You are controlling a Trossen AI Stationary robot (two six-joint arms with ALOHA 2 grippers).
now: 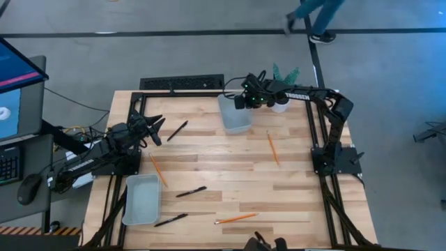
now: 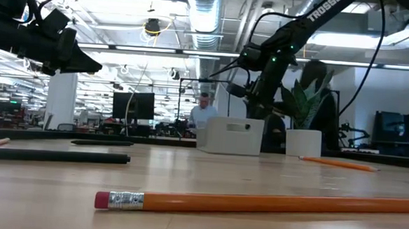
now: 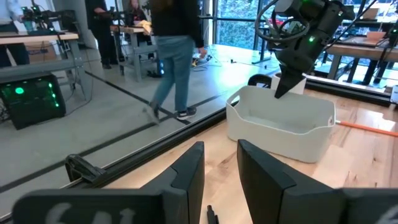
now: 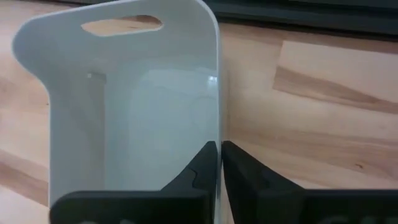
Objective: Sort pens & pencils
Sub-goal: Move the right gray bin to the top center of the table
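Three black pens [image 1: 178, 130] [image 1: 191, 192] [image 1: 171, 220] and three orange pencils [image 1: 157, 169] [image 1: 272, 148] [image 1: 235, 218] lie flat and scattered on the wooden table. One grey tray [image 1: 233, 115] stands at the far middle, holding nothing that I can see. A second tray [image 1: 143, 199] stands near the left front. My right gripper [image 1: 240, 103] is shut at the far tray's far right corner. My left gripper [image 1: 150, 129] hovers level at the left, open, with nothing between its fingers [image 3: 186, 174]. My right gripper pinches the far tray's thin side wall at its rim [image 4: 217, 140], near a corner. One finger [image 4: 199, 168] is inside the tray and the other outside. The fingers slant down from above. The tray stands on the table on its bottom.
A white pot with a green plant [image 1: 282, 104] stands just right of the far tray. A black strip [image 1: 182, 84] lies along the far edge. In the low view one pencil [image 2: 256, 201] lies close in front. A person [image 3: 174, 56] walks beyond the table.
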